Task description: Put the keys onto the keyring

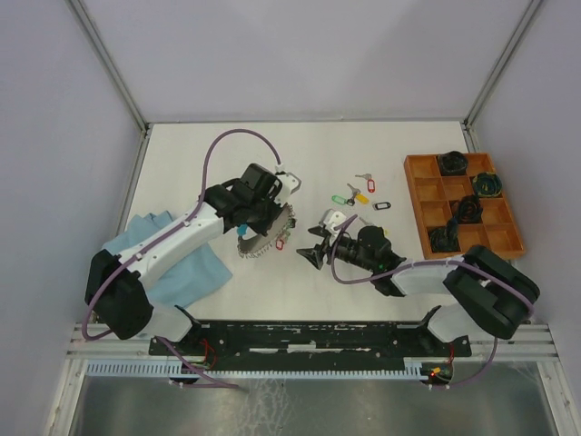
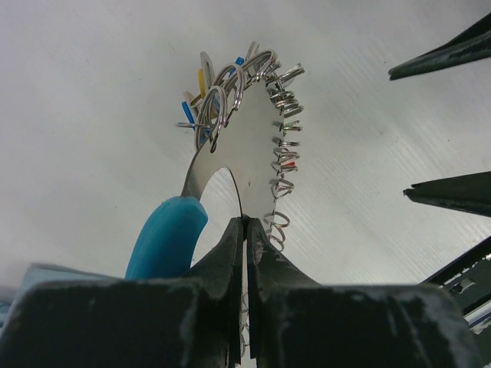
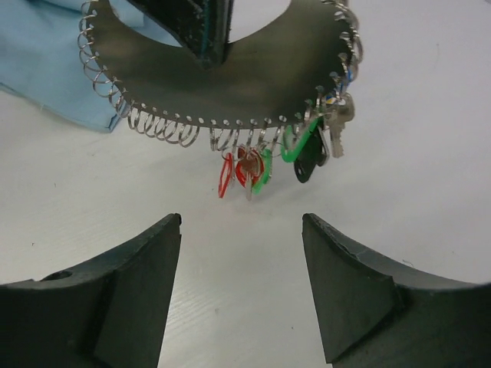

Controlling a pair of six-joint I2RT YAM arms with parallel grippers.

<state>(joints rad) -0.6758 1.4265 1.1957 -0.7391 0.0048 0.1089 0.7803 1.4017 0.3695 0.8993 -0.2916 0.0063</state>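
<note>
Black fingers of my left gripper (image 2: pixel 244 224) are closed tight on the inner edge of the flat metal keyring (image 2: pixel 249 153), just beside its blue sleeve (image 2: pixel 165 238). Tagged keys (image 3: pixel 261 165) hang from its rim. My right gripper (image 3: pixel 240 222) is spread wide and holds nothing, near the keyring. Loose keys (image 1: pixel 359 194) lie beyond the keyring. Tag writing is too small to read.

Flat grey metal crescent keyring (image 2: pixel 249 153) with blue sleeve: lower part hidden behind the pinched-together black fingers of the left gripper (image 2: pixel 244 224). In the right wrist view its top is cut by the frame edge. Light blue cloth (image 3: pixel 42 73) runs off the left edge. Loose silver keys (image 1: pixel 360 195) with coloured tags are too small to read in the top view. Black fingers of the right gripper (image 3: pixel 242 222) are cut off at the bottom.
</note>
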